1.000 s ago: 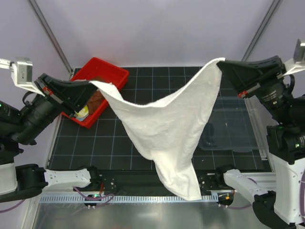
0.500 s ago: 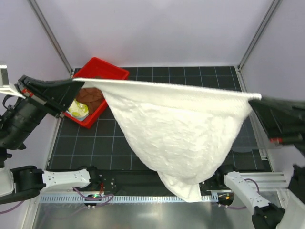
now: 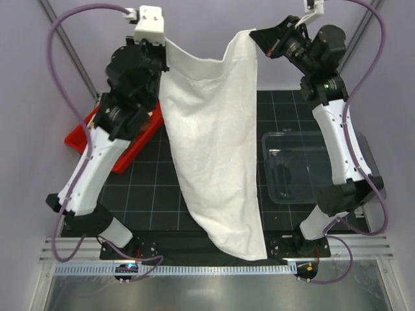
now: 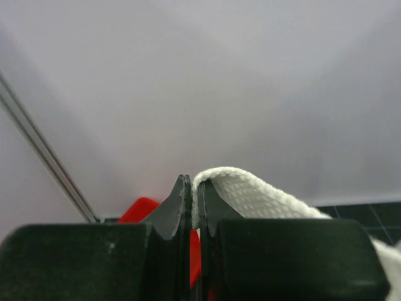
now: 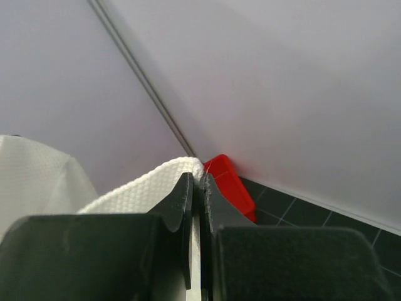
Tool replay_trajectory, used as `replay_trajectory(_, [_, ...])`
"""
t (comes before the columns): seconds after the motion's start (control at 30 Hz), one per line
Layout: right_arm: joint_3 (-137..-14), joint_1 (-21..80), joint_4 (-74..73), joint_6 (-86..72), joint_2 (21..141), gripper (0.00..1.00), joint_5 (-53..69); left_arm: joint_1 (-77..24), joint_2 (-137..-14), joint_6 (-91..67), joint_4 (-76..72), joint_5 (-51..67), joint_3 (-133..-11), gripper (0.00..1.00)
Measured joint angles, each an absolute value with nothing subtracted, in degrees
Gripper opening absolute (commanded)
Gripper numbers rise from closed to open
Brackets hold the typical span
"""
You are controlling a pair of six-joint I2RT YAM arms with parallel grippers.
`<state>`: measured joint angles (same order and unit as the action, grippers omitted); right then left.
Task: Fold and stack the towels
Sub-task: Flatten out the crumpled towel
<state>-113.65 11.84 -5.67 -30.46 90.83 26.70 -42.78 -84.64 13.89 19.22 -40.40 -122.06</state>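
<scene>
Progress is slight, I judge. The white towel (image 3: pixel 214 149) hangs full length by its two top corners, high over the bench (image 3: pixel 155 194), with its lower end trailing down to the near edge. The left fingers (image 4: pixel 178 204) are pinched tight on one corner and the right fingers (image 5: pixel 183 200) on the other. No fold is made and no stack shows anywhere. The red tray (image 3: pixel 81 139) is mostly hidden behind the left arm (image 3: pixel 97 155) — its contents can't be told — and the clear bin (image 3: pixel 298 168) stands to the right.

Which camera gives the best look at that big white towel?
The top view: it shows the whole towel hanging between the left claw and the right claw. Each wrist view shows only a pinched bit of its edge.
</scene>
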Motion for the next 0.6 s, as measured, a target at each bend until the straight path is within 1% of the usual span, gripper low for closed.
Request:
replay_trajectory(0.13, [-121.34,11.75,-7.84,-27.62,99.88,0.01,25.65,-32.34,-95.53,8.12,25.15,-31.94,-126.65,0.00])
replay_trajectory(0.23, [-126.85,11.75,-7.84,-25.93,103.35,0.01,24.95,-23.97,-102.65,2.09,30.61,-25.61,-134.08,0.00])
replay_trajectory(0.33, [-129.80,11.77,-7.90,-24.51,103.53,0.01,24.51,-18.39,-104.31,-1.23,34.22,-22.65,-137.32,0.00])
replay_trajectory(0.4, [-130.17,11.77,-7.94,-23.97,102.08,0.01,24.69,-16.86,-102.00,-2.90,34.87,-20.32,-136.42,0.00])
replay_trajectory(0.47, [-127.81,11.77,-8.60,-23.90,98.72,0.01,25.21,-17.10,-96.16,-4.60,34.72,-16.99,-131.35,0.00])
replay_trajectory(0.6, [-112.49,11.77,-7.53,-25.12,83.09,0.01,26.39,-18.85,-77.78,-8.91,33.28,-9.45,-117.47,0.00])
